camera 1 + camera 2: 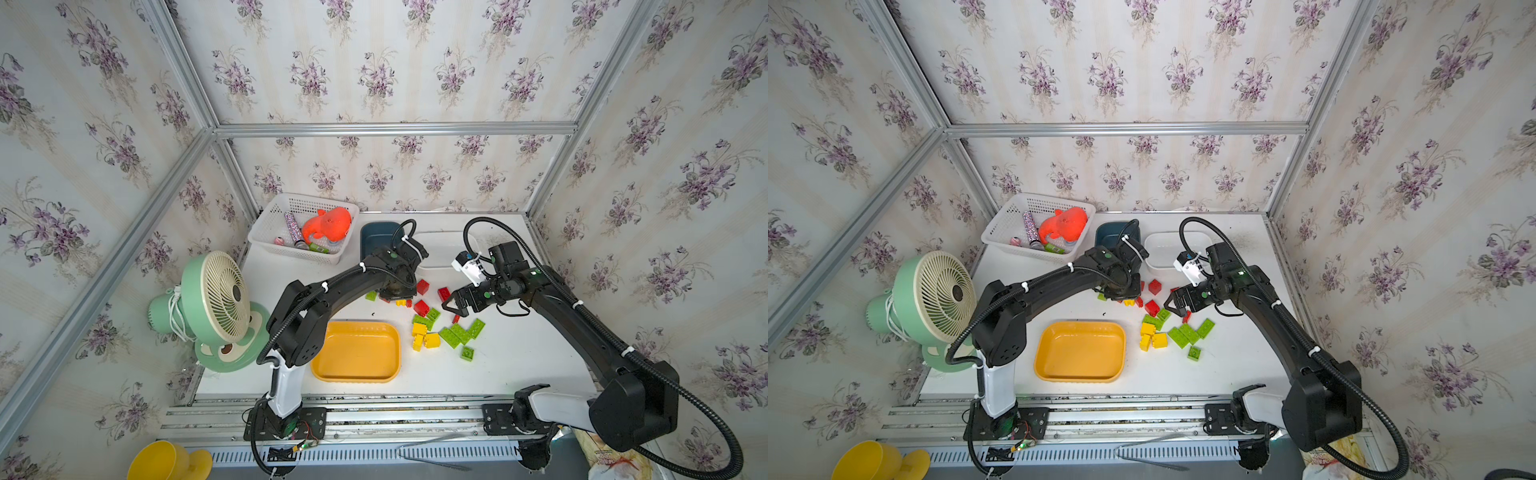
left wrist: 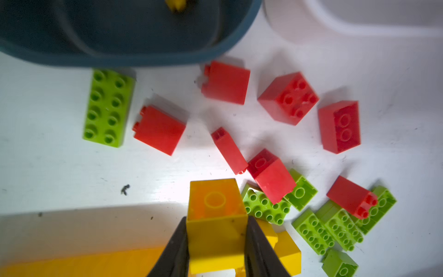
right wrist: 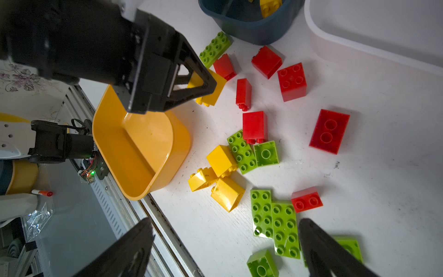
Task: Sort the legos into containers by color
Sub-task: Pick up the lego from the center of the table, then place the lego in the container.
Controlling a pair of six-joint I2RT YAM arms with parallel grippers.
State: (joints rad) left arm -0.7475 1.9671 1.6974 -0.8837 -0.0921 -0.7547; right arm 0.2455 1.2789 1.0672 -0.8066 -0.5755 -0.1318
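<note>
My left gripper (image 2: 217, 219) is shut on a yellow lego (image 2: 215, 230), gripping its two sides. It hangs low between the dark teal tray (image 1: 376, 239) and the orange-yellow tray (image 1: 357, 353). Loose red legos (image 1: 422, 286), green legos (image 1: 459, 334) and yellow legos (image 1: 424, 336) lie scattered on the white table. A yellow lego (image 3: 269, 7) lies in the teal tray. The white tray (image 1: 440, 249) stands at the back. My right gripper (image 3: 226, 223) is open above the green legos (image 3: 285, 227), holding nothing.
A white lattice basket (image 1: 303, 228) with an orange toy (image 1: 328, 224) stands at the back left. A green fan (image 1: 216, 307) is off the table's left side. A yellow bowl (image 1: 166, 461) sits below the front rail.
</note>
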